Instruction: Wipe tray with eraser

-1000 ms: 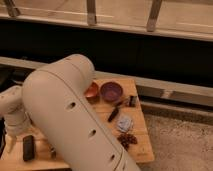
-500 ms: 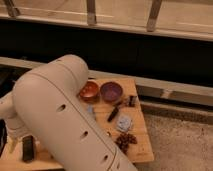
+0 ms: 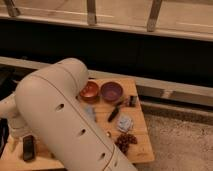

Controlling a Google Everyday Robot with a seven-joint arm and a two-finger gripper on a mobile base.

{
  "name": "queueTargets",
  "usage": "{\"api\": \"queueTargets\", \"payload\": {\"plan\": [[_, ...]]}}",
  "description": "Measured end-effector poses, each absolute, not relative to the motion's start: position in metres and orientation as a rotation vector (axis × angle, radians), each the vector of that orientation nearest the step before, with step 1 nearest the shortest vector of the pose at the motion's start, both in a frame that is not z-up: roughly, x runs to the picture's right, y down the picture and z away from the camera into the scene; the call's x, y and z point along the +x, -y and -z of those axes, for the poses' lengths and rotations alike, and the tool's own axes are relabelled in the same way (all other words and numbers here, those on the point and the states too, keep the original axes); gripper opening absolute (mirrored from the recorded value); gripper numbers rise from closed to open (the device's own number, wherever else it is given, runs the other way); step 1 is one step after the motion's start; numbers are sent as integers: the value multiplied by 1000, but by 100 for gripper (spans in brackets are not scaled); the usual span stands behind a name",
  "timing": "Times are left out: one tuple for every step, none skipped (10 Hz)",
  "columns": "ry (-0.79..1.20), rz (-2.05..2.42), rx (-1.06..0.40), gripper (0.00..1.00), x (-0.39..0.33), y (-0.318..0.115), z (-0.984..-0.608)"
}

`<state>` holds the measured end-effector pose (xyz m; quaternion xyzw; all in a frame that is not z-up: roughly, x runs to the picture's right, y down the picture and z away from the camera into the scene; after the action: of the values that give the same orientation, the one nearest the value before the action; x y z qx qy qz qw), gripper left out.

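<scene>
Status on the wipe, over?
Gripper open, hidden low left behind arm. Eraser lying on table, not held. Tray unseen; arm blocks view.

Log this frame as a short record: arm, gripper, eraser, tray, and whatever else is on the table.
arm: pale, fills the left and centre, covers much of the wooden table
gripper: not in view, hidden or out of frame
eraser: flat on the table, lower left, nothing gripping it
tray: not visible
orange bowl: far side, beside the purple bowl
black-handled tool: lying nearer than the purple bowl
</scene>
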<state>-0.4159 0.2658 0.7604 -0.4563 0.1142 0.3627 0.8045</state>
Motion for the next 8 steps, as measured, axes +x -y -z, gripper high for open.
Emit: {"api": "queueTargets", "payload": {"plan": [[-249,-774,-984,77,-417,-268,-764],[-259,-769,-987,66,-418,-268,-766],[-273,-758,-981,58,-419,-269,-767],[-284,-742,-976,48,-422,-271,-765],[-285,-734,-972,37,-425,-272,-765],[-291,-727,-969,26,-426,-273,-765],[-295,-724,-966,16,-425,-272,-765],[-295,-722,-964,9,-425,-271,-764]]}}
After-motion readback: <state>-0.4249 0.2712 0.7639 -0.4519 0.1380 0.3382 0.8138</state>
